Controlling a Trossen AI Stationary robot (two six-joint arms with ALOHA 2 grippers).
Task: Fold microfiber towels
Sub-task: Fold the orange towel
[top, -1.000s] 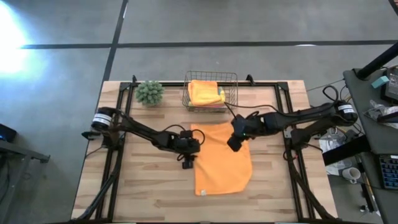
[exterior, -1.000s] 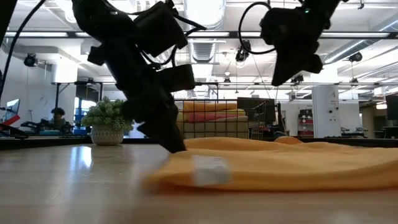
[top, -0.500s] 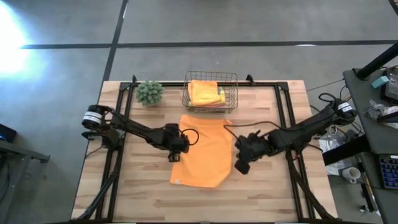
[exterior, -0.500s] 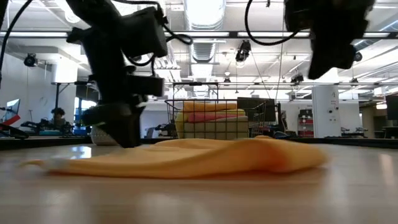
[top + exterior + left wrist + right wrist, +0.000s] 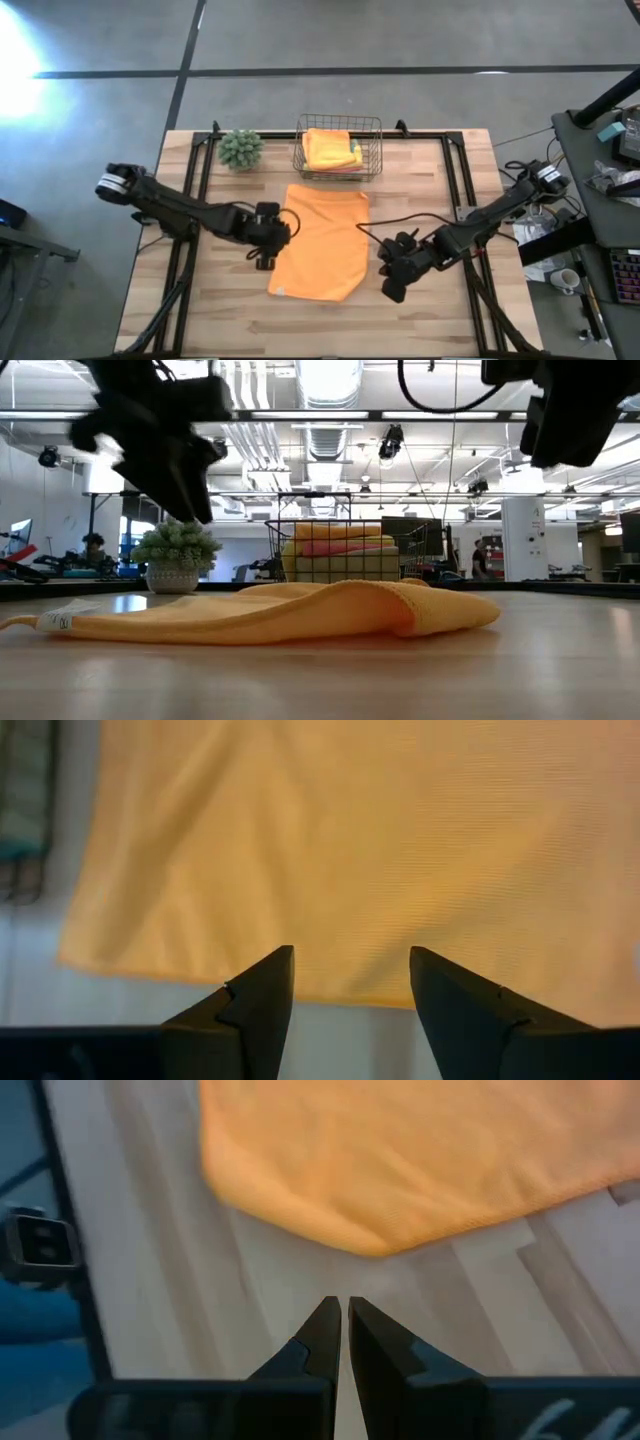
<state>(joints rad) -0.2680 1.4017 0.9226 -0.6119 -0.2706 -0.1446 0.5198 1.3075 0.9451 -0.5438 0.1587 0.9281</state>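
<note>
"Where is the orange towel [image 5: 320,243]?"

"It lies flat in the middle of the table [image 5: 440,310], not yet folded. A little white tag [image 5: 56,622] sticks out at one corner. Just behind it stands a wire basket [image 5: 338,147] with more towels [image 5: 331,149] inside, yellow on top."

"What are the arms doing?"

"The left gripper [image 5: 264,243] hangs just beside the towel's left edge. Its jaws are spread and hold nothing. The right gripper [image 5: 392,287] is near the towel's right side, over bare wood. Its jaws are pressed together, with nothing between them."

"Anything else up there?"

"A fuzzy green plant [image 5: 241,148] sits left of the basket, at the back of the table"
</note>
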